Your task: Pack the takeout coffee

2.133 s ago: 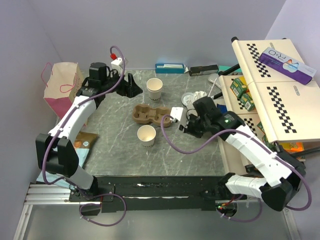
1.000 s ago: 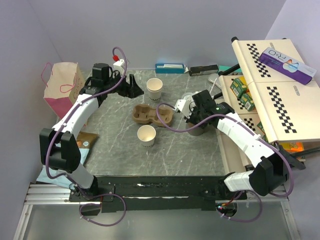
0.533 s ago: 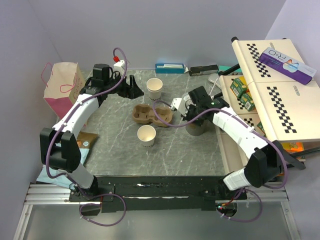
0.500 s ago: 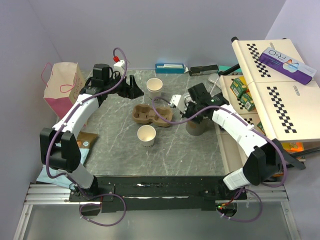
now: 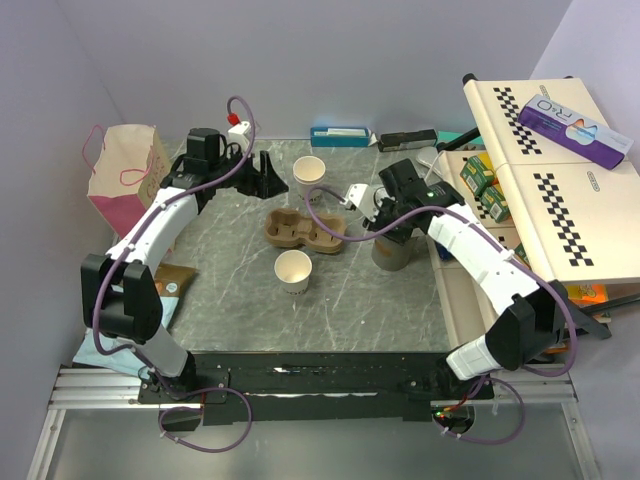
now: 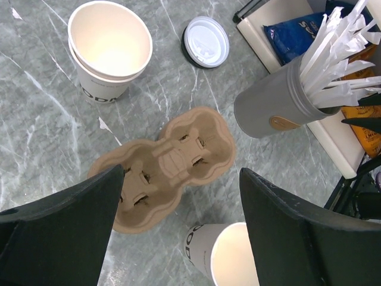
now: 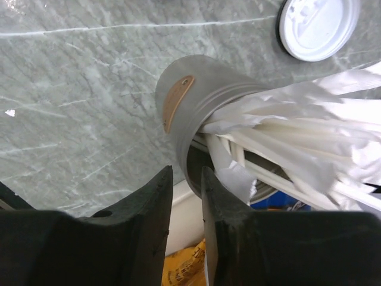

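1. The right jaws hang directly over the grey cup of straws (image 7: 190, 101). They are almost together, with only a narrow slit between them, and nothing shows in the slit. A drop or a sideways sweep from there could catch the paper-wrapped straws and tip the cup, scattering them across the desk (image 5: 350, 290).
2. The white lid (image 7: 318, 27) lies flat on the desk at about 2 o'clock from the cardboard tray (image 6: 172, 161), just beyond the grey cup. It is thin and low. Jaws this narrow would likely have to spread first, and a poor pinch could skid it away instead of lifting it.
3. The paper cups are empty and look light. The far cup (image 6: 110, 50) stands at 12 o'clock from the tray and the near cup (image 6: 229, 259) at 6 o'clock. A glancing touch could topple either one. The far cup looks like two nested, so a lift might take both or pull them apart.
4. The left jaws are wide apart and hold nothing, above the tray. Coming straight down could press on the tray or nudge the near cup.
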Controlling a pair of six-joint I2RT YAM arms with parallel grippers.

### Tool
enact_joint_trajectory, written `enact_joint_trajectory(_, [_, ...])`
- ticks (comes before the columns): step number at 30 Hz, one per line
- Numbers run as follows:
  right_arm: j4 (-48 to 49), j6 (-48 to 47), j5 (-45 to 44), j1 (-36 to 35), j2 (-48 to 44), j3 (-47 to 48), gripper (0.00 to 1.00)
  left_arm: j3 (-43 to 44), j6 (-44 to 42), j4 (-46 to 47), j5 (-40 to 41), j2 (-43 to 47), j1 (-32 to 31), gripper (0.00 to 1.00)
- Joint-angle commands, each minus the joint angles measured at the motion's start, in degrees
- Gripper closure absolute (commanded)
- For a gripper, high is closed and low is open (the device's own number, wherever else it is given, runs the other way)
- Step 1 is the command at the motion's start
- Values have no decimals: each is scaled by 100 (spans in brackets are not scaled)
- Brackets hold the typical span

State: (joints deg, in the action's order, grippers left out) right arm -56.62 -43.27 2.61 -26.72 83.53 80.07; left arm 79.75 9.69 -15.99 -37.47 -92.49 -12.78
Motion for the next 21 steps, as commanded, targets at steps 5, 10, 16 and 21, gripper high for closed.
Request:
enact_joint_trajectory(5, [2, 55, -173, 70, 67, -150, 62, 191, -55, 17, -102, 11, -6, 16])
enact_joint_trajectory(10, [186, -76, -191, 106, 216, -290, 62, 77, -38, 52, -85, 82, 3, 16])
enact_joint_trajectory(16, [213, -191, -68, 114, 383, -229, 70, -20, -99, 26, -41, 178, 3, 16])
enact_joint_trajectory(21, [160, -217, 143, 114, 568, -10, 90, -56, -126, 26, -32, 187, 3, 16])
